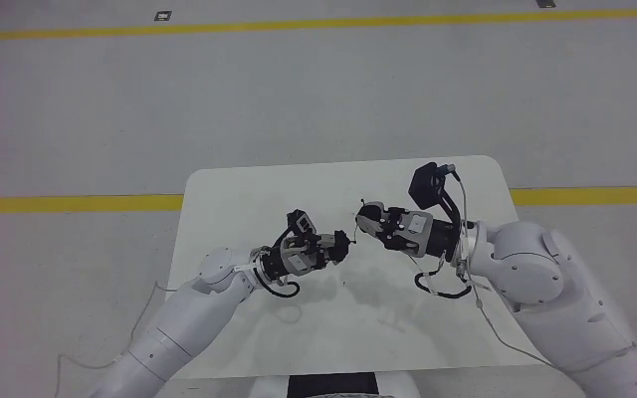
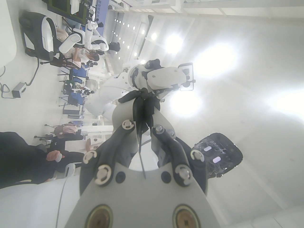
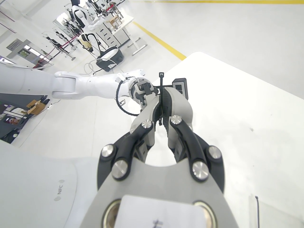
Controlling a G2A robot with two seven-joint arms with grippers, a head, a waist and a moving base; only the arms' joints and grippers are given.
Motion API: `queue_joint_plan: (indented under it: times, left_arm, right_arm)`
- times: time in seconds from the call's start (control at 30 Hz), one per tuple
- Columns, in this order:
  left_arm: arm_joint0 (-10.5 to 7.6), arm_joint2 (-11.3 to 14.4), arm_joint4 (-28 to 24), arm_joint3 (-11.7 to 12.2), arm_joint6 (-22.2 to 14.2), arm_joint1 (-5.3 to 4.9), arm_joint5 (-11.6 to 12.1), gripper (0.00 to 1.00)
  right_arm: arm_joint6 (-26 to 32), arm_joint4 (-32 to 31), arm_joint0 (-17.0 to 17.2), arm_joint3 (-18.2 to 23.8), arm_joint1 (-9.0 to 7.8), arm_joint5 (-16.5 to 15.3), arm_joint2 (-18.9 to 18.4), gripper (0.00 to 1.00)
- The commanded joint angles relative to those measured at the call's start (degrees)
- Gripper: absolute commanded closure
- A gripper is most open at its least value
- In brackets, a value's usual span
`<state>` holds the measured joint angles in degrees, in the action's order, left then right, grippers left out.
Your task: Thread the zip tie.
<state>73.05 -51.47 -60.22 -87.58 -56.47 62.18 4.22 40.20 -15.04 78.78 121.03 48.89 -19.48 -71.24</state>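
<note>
Black plastic sits in both grippers above the one white table (image 1: 239,209): the right gripper (image 3: 162,93) clamps a zip tie (image 3: 161,81), its head past the tips, and the left gripper (image 2: 143,100) pinches a thin black strap (image 2: 141,153). One tie or two, I cannot tell.

floor (image 1: 318,90) was pale grey and glossy | yellow lines (image 1: 299,24) crossed it | white table (image 1: 249,199) had rounded corners | ceiling lights (image 2: 215,58) glared brightly overhead | white desk (image 3: 124,20) with drawers stood across the hall
</note>
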Motion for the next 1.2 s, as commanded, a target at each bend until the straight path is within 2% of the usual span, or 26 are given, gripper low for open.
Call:
queue_joint_plan:
  times: [0.0, 0.67, 1.17]
  left_arm:
    - [0.00, 0.0, 0.0, 0.0, 0.0, 0.00, 0.0, 1.00]
    - [0.00, 0.0, 0.0, 0.0, 0.0, 0.00, 0.0, 1.00]
    - [0.00, 0.0, 0.0, 0.0, 0.0, 0.00, 0.0, 1.00]
  right_arm:
    - [0.0, -0.1, 0.0, 0.1, -0.04, 0.0, 0.1, 1.00]
    - [0.7, 0.4, 0.9, 1.2, -1.20, 0.0, -1.4, 1.00]
    - [0.8, 0.1, 0.4, 1.8, -2.62, 0.0, 0.2, 1.00]
